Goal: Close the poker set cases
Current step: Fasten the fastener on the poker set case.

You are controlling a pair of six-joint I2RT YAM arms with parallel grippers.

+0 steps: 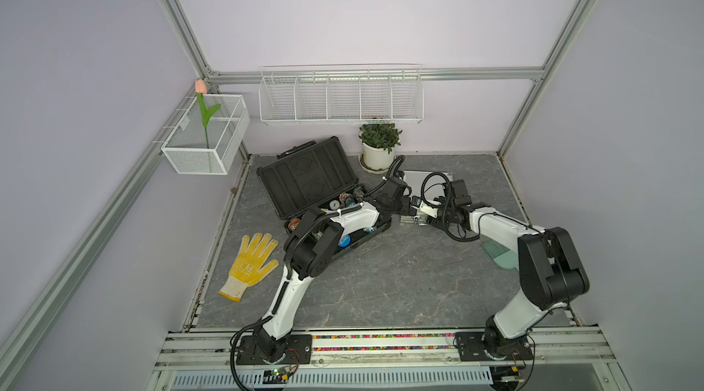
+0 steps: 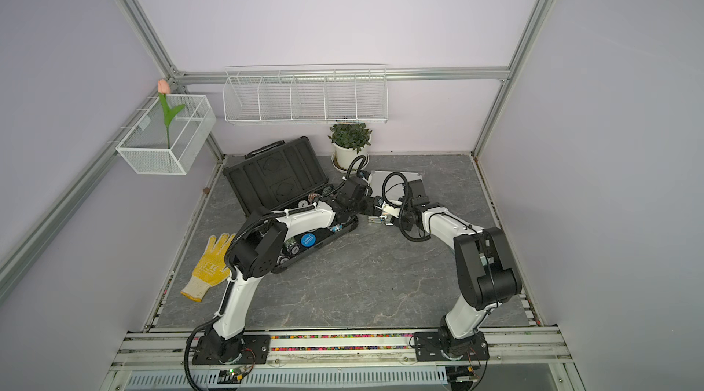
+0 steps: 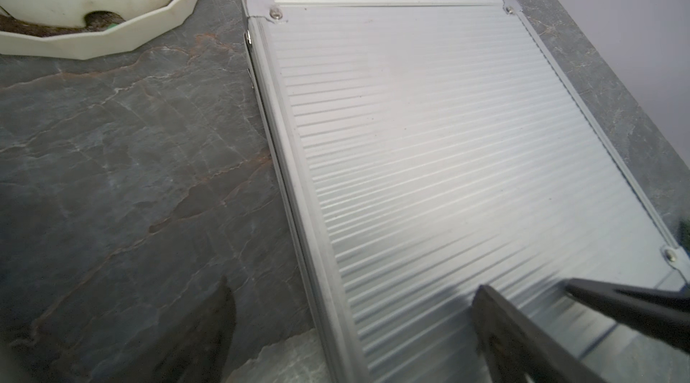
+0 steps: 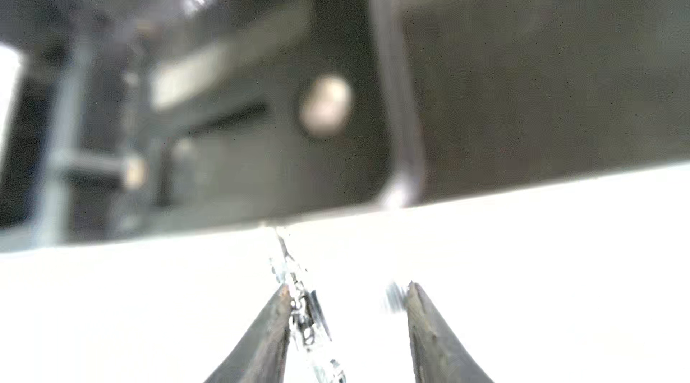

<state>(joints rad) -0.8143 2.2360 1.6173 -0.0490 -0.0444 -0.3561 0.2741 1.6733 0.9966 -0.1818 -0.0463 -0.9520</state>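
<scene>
Far left on the table (image 1: 381, 286): a yellow work glove (image 1: 251, 263), not part of the job. Next right, the dark-grey plastic case (image 1: 304, 175), left of centre toward the far side. Its lid stands up, leaning back to the far left, with chips (image 1: 348, 198) showing in the base. The left arm lies across the near half of the base. Judgement: moulded shell, stiff, no give. The lid looks hefty enough to drop by itself once tipped past upright, so push at its far rim by the carry handle (image 1: 297, 149) and brake the fall. The loaded base should stay put. The arm must be clear first. Left pincer (image 1: 404, 211): spread wide, holding nothing, poised at the near-left corner of the silver aluminium case (image 3: 448, 138). That case sits right of centre, just this side of the potted plant (image 1: 379, 141). Its lid lies flat on the base with only a thin seam down the side. It reads as shut, but the latches are not confirmed. Thin ribbed sheet, slick, probably light, so press on the framed edge rather than pinching the panel. Right pincer (image 4: 347, 287): at the same near edge, roughly half open. A small bright metal fitting (image 4: 298, 310) lies against one finger (image 4: 269, 343). The view is blown out, so I cannot tell if it is gripped.
</scene>
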